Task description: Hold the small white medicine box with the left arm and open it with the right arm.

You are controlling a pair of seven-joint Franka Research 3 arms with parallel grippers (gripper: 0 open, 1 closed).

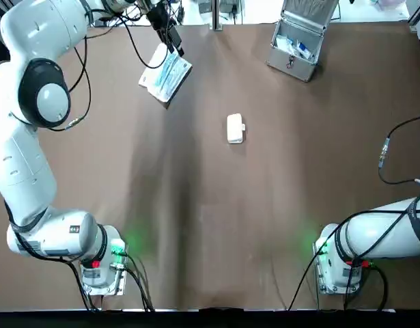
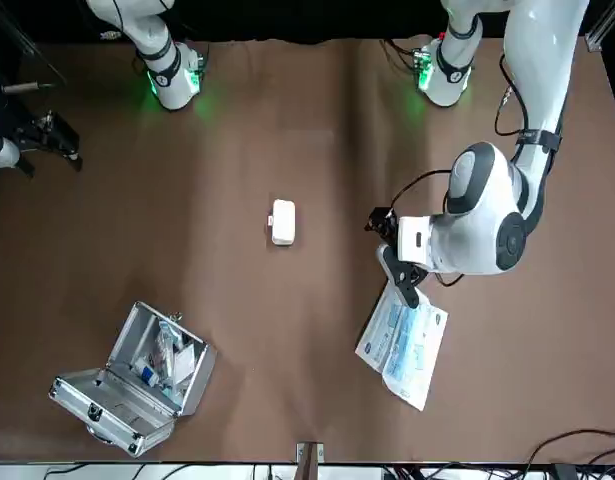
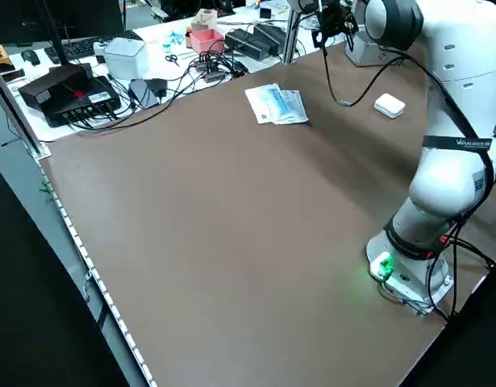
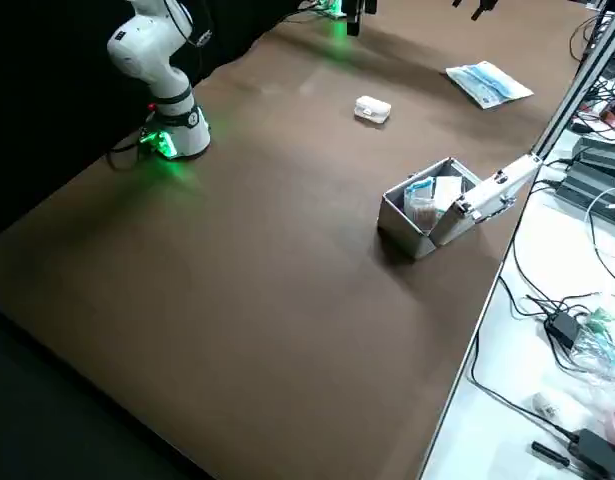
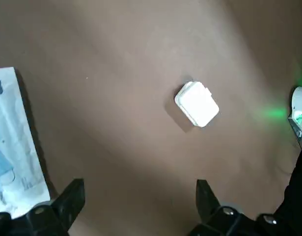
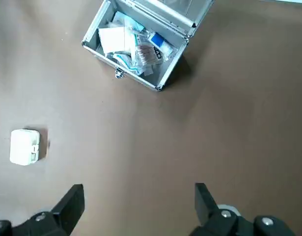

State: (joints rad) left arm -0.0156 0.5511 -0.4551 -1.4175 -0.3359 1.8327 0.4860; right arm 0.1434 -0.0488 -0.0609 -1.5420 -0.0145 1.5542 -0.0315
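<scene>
So far the small white medicine box (image 1: 235, 128) lies alone mid tabletop (image 1: 210, 225), untouched, w/ room either side for a grasp. Left fingers (image 5: 72, 199) hang spread over the mask packet (image 1: 165, 75). Right fingers (image 6: 72, 201) are spread too, off at the right, facing the open metal case (image 1: 298, 44). Both approaches look unblocked.

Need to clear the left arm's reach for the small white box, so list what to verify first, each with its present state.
1. Box flat on the table, touching nothing: ok.
2. Left pincer open: ok.
3. Right pincer open, well off the box: ok.
4. Way from left pincer to box bare; packet lies aside: ok.
5. Open metal case apart from box: ok.
6. Box's hinge side: cannot tell.
</scene>
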